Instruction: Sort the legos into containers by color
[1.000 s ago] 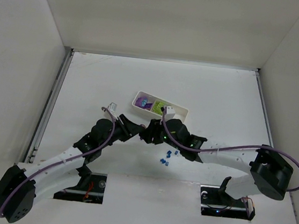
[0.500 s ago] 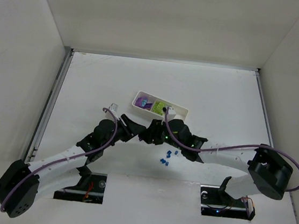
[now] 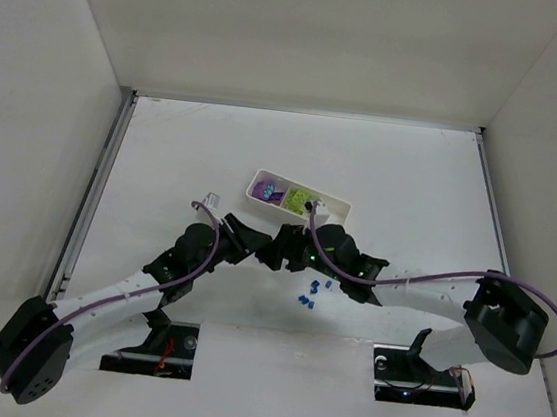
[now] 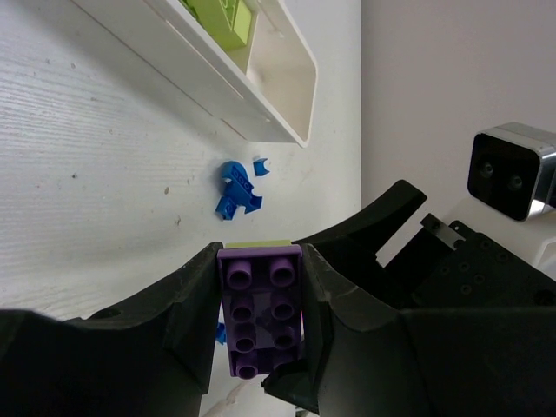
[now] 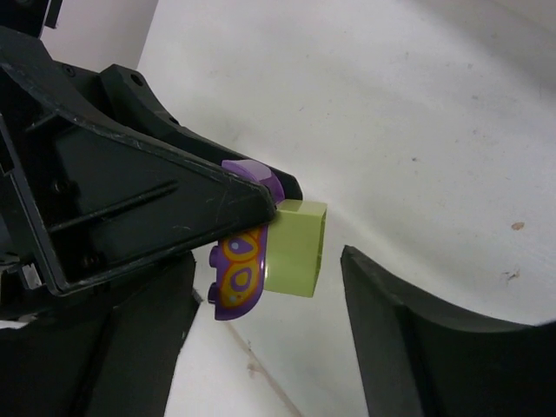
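The jaws of the left gripper (image 4: 261,254) pinch a studded purple plastic brick (image 4: 261,314) with a yellow-green plastic block (image 5: 297,248) stuck to its far end. The jaws of the right gripper (image 5: 271,334) stand spread either side of that block. Beyond, on the white table (image 4: 87,182), lie tiny blue plastic pieces (image 4: 236,189), then the long white compartmented plastic tray (image 4: 291,74) holding yellow-green bricks (image 4: 221,13).

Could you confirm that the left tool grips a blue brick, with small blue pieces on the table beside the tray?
Not quite: the left wrist view shows the brick in the left tool is purple. The small blue pieces do lie on the table beside the tray.
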Tool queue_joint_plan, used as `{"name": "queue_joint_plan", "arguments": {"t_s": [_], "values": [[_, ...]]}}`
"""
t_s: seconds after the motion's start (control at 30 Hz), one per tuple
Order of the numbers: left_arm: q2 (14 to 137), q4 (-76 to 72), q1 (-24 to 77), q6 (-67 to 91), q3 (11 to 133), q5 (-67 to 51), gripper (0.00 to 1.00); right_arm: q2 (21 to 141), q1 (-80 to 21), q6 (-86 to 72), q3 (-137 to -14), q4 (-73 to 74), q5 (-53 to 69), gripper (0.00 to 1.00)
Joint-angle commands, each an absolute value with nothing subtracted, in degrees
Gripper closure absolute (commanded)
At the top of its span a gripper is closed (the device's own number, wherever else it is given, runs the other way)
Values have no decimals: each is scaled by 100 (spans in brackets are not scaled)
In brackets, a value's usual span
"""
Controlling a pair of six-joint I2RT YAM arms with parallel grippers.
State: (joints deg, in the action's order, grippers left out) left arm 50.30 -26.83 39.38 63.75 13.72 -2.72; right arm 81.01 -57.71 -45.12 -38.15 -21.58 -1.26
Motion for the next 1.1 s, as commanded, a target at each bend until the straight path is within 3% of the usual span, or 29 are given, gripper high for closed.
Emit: {"name": "queue_joint_plan", "arguments": {"t_s": [0.0, 0.17, 0.37, 0.67, 1.07], "values": [[4940, -2900, 3924, 6398, 1266, -378, 85, 7726, -5726, -4474, -3710, -2733, -159, 19], [4878, -2918, 3819, 6425, 1327, -483, 85, 7287, -5524, -4412, -3349, -2803, 210, 6], [4746, -2970, 3520, 6547, 1468, -869, 85, 6926, -5147, -4710, -3120, -3488, 702, 3], [4166, -3278, 2870, 7171, 1442, -1502, 85, 7716, -4531, -6195, -3147, -5482, 1573, 7], [3990, -3876, 2720, 7743, 1345, -1600, 85, 8991, -4372, -7620, -3217, -7408, 2118, 21]]}}
